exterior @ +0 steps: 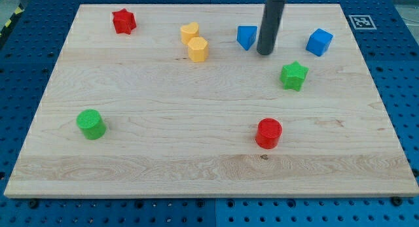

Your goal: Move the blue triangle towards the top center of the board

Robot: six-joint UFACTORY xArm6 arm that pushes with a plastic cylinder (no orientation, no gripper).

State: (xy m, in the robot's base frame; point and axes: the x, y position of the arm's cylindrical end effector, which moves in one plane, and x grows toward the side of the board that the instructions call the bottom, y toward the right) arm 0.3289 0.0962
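Rod tip, my tip (264, 53), sits just beside the blue triangle (246, 36), which lies at its ten o'clock (no jaws here, only a bare rod).

triangle (246, 37) just left of my tip (264, 53) — board (163, 135) top

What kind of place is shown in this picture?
Probably a robotics lab bench: a wooden board lies on a blue perforated table, a printed marker tag sits at its corner, and my tip stands beside the blue triangle.
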